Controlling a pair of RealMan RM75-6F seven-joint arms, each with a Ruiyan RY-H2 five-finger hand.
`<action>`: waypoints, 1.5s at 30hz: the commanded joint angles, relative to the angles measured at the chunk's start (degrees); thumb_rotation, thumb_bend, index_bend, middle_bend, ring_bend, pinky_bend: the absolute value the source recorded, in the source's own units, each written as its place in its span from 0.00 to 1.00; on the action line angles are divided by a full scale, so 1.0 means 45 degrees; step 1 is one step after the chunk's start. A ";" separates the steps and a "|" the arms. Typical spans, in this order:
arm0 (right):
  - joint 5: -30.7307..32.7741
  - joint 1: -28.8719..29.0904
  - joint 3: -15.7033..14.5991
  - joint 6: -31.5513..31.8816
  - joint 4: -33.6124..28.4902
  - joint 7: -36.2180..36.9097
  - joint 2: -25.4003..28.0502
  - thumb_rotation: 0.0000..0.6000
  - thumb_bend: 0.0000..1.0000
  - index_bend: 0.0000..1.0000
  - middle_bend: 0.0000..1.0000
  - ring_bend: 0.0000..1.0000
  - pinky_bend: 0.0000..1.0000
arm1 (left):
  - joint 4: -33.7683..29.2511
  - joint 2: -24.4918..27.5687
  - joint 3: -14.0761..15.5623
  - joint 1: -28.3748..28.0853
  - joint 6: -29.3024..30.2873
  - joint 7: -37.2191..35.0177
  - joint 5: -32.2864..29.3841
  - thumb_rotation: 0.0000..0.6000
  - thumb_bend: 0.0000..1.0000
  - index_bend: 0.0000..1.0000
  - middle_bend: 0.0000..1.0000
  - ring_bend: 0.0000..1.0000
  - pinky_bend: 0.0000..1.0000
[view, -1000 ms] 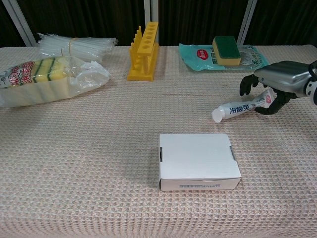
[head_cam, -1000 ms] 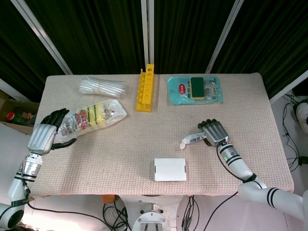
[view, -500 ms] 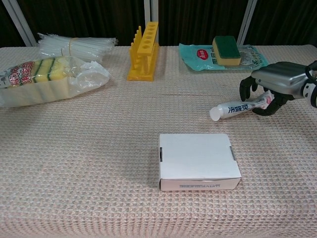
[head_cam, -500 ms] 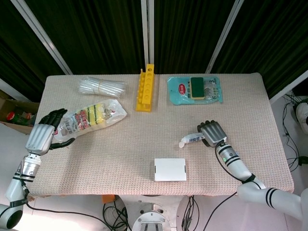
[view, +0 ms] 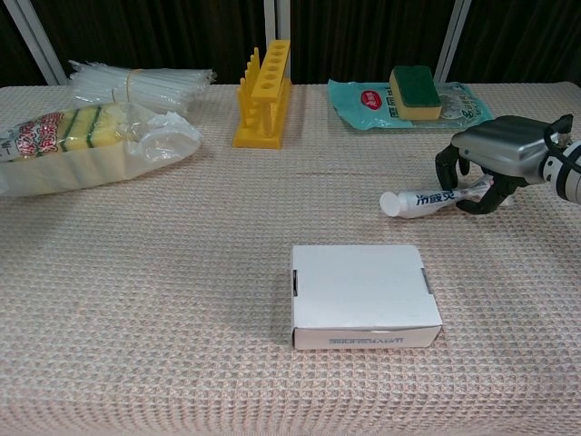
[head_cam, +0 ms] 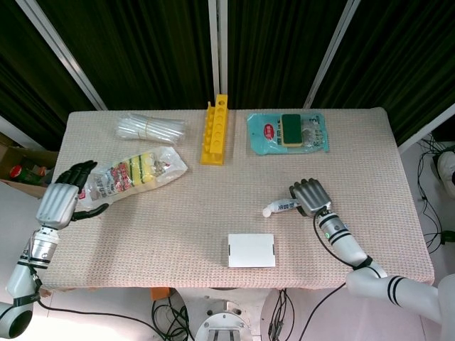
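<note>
My right hand (head_cam: 310,195) (view: 497,153) curls over the tail end of a white toothpaste tube (head_cam: 280,207) (view: 427,200) and grips it. The tube's capped end points left, low over the table or resting on it. A white box (head_cam: 251,250) (view: 365,292) lies in front of the tube, nearer the table's front edge. My left hand (head_cam: 61,199) hangs at the table's left edge with fingers spread and nothing in it. It is just beside a plastic bag of yellow-green sponges (head_cam: 135,174) (view: 86,145). The chest view does not show the left hand.
A yellow rack (head_cam: 215,133) (view: 263,94) stands at the back centre. A bundle of clear tubes (head_cam: 149,128) (view: 136,84) lies back left. A blue-green packet with a green-yellow sponge (head_cam: 288,132) (view: 410,94) lies back right. The woven tablecloth (head_cam: 178,227) covers the table.
My right hand has shifted a little to the left with the toothpaste tube in its grip, and the tube now lies more level. My left hand has drawn slightly away from the sponge bag.
</note>
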 commanded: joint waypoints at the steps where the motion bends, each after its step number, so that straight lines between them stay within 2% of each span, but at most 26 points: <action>1: 0.0086 0.0006 -0.0002 0.0102 0.0104 -0.0165 -0.0147 1.00 0.35 0.57 0.47 0.38 0.51 | 0.0030 -0.0005 0.0000 0.0011 0.0007 -0.0043 -0.0003 0.00 0.00 0.04 0.08 0.08 0.20; 14: -0.0984 -0.0152 -0.0080 0.1130 0.1091 0.0465 -0.0809 1.00 0.49 0.88 0.70 0.61 0.76 | 0.0065 0.0005 0.0016 0.0053 0.0043 -0.0126 0.0033 0.00 0.00 0.04 0.08 0.08 0.20; 21: -0.1821 -0.0277 -0.0169 0.1700 0.1937 0.1463 -0.1160 1.00 0.58 0.98 0.79 0.69 0.84 | 0.0065 -0.0006 -0.0003 0.0047 0.0038 -0.0139 0.0028 0.00 0.00 0.04 0.08 0.08 0.20; 24: -0.2229 -0.0342 -0.0174 0.2047 0.2275 0.2114 -0.1281 1.00 0.58 0.99 0.80 0.70 0.86 | 0.0058 -0.0011 -0.0017 0.0035 0.0027 -0.0165 0.0024 0.00 0.00 0.04 0.08 0.08 0.20; 34: -0.3301 -0.0818 0.0304 0.3950 0.2680 0.6191 -0.1263 1.00 0.59 1.00 0.83 0.72 0.87 | -0.0008 0.0011 -0.0078 0.0019 0.0056 -0.0221 0.0015 0.00 0.00 0.04 0.08 0.08 0.20; 41: -0.3659 -0.1323 0.1336 0.6314 0.2458 1.0238 -0.1477 1.00 0.60 1.00 0.83 0.72 0.87 | -0.0080 -0.0073 -0.0182 -0.0111 0.0010 -0.0366 0.0052 0.00 0.00 0.04 0.08 0.08 0.20; 45: -0.3563 -0.1554 0.1857 0.7203 0.2291 1.2296 -0.1888 1.00 0.60 1.00 0.83 0.72 0.87 | -0.0131 -0.0195 -0.0334 -0.0302 -0.0111 -0.0871 0.0077 0.00 0.00 0.04 0.08 0.08 0.20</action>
